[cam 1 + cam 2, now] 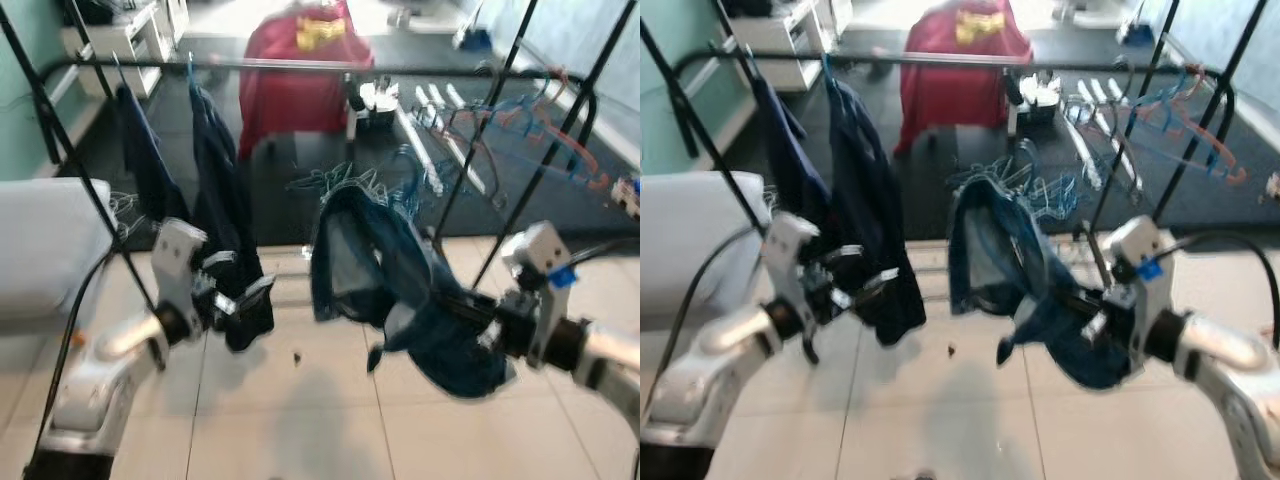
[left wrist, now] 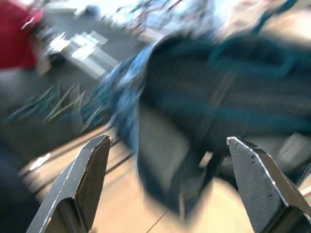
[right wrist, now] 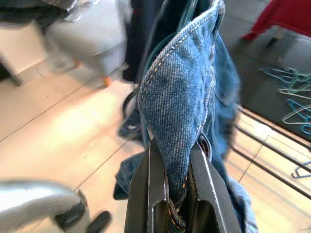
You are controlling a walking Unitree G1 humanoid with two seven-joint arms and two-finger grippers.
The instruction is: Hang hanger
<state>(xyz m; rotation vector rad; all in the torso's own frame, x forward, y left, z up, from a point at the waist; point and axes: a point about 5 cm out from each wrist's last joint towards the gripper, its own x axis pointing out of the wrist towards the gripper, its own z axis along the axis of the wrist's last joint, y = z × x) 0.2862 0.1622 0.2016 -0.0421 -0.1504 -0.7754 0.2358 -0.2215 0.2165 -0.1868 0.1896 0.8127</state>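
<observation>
We stand on pale floor tiles point(image 1: 300, 420) that give way, farther off, to a dark mat strewn with loose hangers point(image 1: 345, 182). A black clothes rail point(image 1: 330, 66) crosses the far part of the scene, and behind it sits something draped in red cloth point(image 1: 295, 75). At the far left we see a white upholstered seat point(image 1: 45, 245).

Two dark garments point(image 1: 215, 190) hang from the left part of the rail. Just in front of them is the left gripper point(image 1: 240, 295), its two black fingers point(image 2: 80, 179) spread wide apart with nothing between them (the wrist view looks across at the denim, heavily blurred).

Right of centre, a pair of blue jeans point(image 1: 390, 275) hangs in the air below the rail, well short of it, bunched and folded. A teal hanger point(image 3: 187, 17) seems to run inside the fabric, though we cannot trace its hook. The right gripper point(image 1: 1095, 310) is at the lower right edge of the jeans, its fingers point(image 3: 150, 194) pinched together on a seamed fold of denim.

Farther right, blue and orange hangers point(image 1: 545, 135) hang on the rail's right end.
</observation>
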